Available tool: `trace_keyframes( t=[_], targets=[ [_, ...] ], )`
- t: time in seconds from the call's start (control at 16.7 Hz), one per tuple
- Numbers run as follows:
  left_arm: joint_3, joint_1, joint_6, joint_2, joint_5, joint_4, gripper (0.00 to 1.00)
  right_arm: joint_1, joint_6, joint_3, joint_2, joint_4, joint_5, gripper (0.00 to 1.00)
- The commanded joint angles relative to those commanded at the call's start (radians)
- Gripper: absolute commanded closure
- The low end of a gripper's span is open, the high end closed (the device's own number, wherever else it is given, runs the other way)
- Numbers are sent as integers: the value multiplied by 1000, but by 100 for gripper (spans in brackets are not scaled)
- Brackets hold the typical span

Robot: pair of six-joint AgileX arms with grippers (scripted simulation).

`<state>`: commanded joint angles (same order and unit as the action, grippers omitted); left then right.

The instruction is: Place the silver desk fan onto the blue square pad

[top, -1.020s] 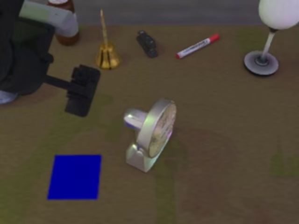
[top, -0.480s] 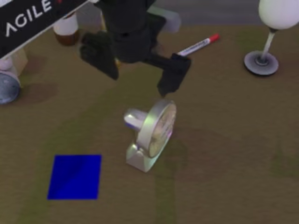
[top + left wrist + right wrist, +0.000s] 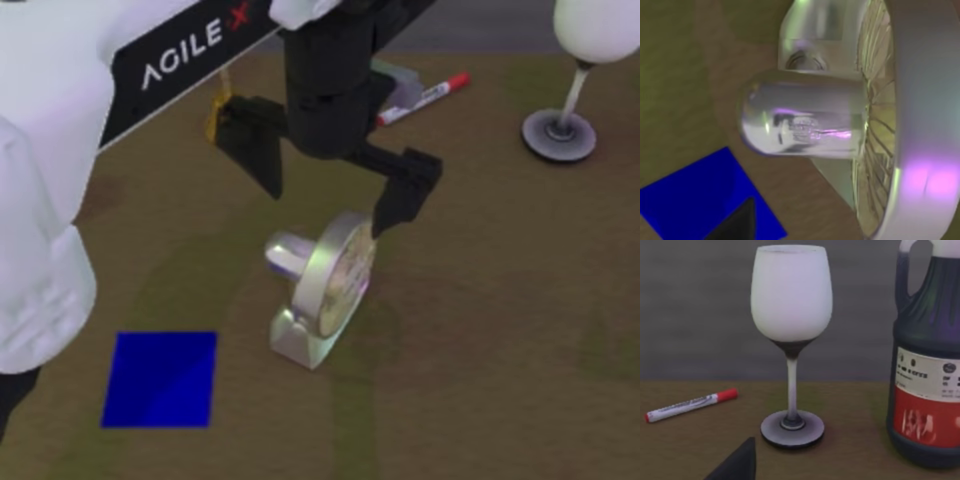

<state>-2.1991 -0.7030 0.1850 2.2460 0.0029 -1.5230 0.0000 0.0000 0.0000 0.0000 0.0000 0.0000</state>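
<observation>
We were in the approach step: our left gripper [image 3: 325,195] hung above the silver desk fan [image 3: 325,285], fingers spread wide and empty — next it had to drop and close on the glossy metal disc head or its stubby rear cylinder. The fan stood mid-table, well apart from the blue square pad [image 3: 160,379], flat and thin, near-left.

From overhead we look down at a slant; our left wrist view sits close behind the silver desk fan [image 3: 840,120], sharing it with the top view [image 3: 325,285]; our right wrist view looks level across the surface [image 3: 850,460].
</observation>
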Motion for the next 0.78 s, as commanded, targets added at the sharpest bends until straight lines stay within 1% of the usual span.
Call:
trace_keyframes(
  t=[0.3,0.66,0.78],
  targets=[
    [20,3,-3,-3,0,19,0,0,0,0,0,0,0,0],
    [216,2,-2,-21,0,194,0,0,0,0,0,0,0,0],
    [235,2,-1,-22,0,213,0,0,0,0,0,0,0,0]
  ],
)
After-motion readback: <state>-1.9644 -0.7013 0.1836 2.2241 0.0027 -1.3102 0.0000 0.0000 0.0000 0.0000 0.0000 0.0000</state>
